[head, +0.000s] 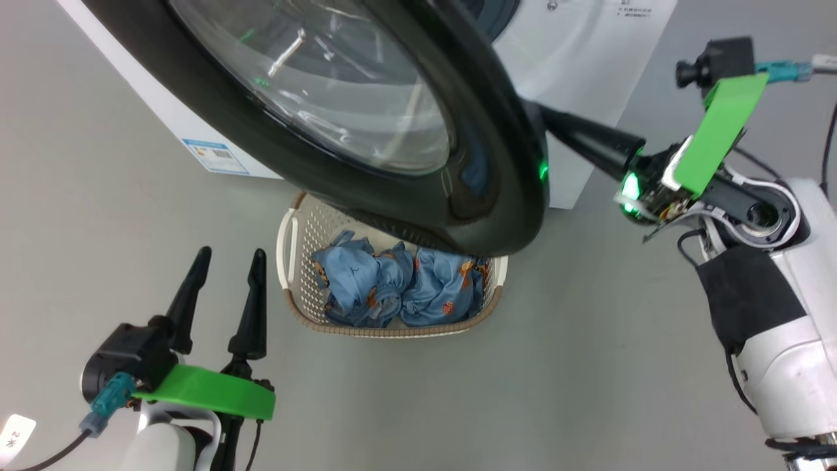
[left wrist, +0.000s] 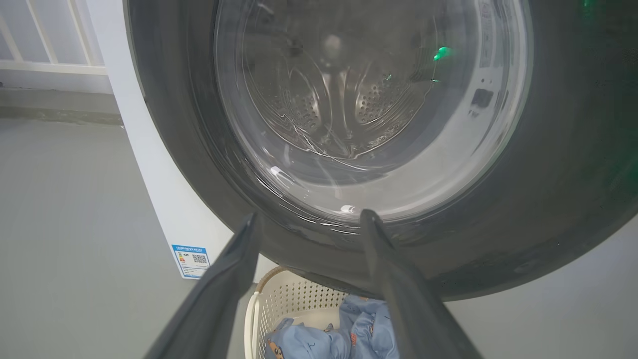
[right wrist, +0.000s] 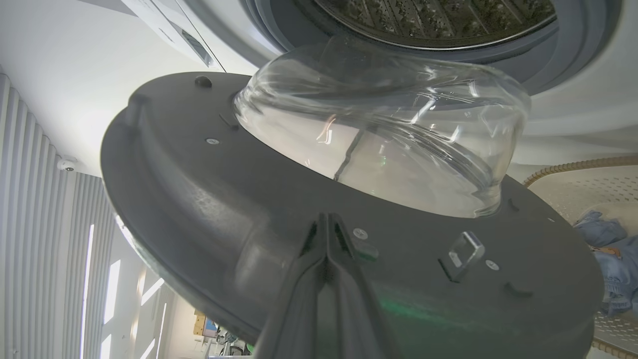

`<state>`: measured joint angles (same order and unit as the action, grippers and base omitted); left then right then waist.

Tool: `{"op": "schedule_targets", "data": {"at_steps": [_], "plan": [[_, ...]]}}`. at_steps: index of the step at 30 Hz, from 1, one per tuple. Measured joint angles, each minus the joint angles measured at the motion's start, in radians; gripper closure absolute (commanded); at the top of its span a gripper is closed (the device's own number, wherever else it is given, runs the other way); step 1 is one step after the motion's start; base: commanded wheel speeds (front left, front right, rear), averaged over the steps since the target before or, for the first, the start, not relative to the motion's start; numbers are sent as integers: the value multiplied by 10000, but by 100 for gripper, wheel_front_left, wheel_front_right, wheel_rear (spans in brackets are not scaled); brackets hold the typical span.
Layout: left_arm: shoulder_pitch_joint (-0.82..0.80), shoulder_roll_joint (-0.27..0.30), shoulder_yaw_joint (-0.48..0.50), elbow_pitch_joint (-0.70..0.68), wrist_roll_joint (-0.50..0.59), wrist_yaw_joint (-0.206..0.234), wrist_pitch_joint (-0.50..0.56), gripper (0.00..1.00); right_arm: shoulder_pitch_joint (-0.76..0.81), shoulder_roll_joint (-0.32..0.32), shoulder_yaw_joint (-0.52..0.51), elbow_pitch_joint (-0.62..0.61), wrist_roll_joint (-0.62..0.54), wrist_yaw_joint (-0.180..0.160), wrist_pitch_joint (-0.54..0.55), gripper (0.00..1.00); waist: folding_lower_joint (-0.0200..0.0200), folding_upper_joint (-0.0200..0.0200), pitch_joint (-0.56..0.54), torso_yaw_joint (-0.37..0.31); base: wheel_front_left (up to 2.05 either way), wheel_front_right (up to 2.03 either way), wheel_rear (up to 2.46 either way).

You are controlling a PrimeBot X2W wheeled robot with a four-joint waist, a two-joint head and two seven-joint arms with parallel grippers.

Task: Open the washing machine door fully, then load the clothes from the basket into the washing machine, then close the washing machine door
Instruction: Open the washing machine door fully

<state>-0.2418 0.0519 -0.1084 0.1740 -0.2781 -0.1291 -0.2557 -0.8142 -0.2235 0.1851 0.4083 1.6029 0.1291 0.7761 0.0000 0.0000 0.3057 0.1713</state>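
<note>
The washing machine door (head: 366,196), black-rimmed with a bulging glass window, stands partly open from the white washing machine (head: 588,52) and overhangs the basket (head: 294,288). Blue printed clothes (head: 392,284) lie in the basket. My right gripper (right wrist: 326,222) is shut, its tips against the door's grey inner face beside the glass bowl (right wrist: 384,129). In the head view its dark fingers (head: 588,140) reach behind the door's rim, which hides the tips. My left gripper (head: 229,258) is open and empty, left of the basket, pointing at the door's outer face (left wrist: 174,149).
Grey floor (head: 98,229) surrounds the machine and the basket. A blue label (head: 216,156) marks the machine's lower corner. The steel drum (right wrist: 438,20) shows beyond the door. A pale railing (left wrist: 45,50) stands left of the machine.
</note>
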Motion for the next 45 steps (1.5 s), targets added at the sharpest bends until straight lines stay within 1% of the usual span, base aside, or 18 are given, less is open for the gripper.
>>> {"op": "schedule_targets", "data": {"at_steps": [16,30,36,45], "plan": [[406,4,153,0,12,0,0,0,1045,222,571,-713,-88,0,662,100,0,0,-574,147,0,0,0],[641,-4,203,2,13,0,0,0,1869,709,1386,-1503,-104,0,1210,100,0,0,-867,277,0,0,0],[819,-6,199,8,15,0,0,0,2078,809,1645,-1718,-134,0,1308,100,0,0,-994,349,0,0,0],[825,-12,194,8,15,0,0,0,2243,918,1749,-1818,-265,0,1335,100,0,0,-1130,382,0,0,0]]}}
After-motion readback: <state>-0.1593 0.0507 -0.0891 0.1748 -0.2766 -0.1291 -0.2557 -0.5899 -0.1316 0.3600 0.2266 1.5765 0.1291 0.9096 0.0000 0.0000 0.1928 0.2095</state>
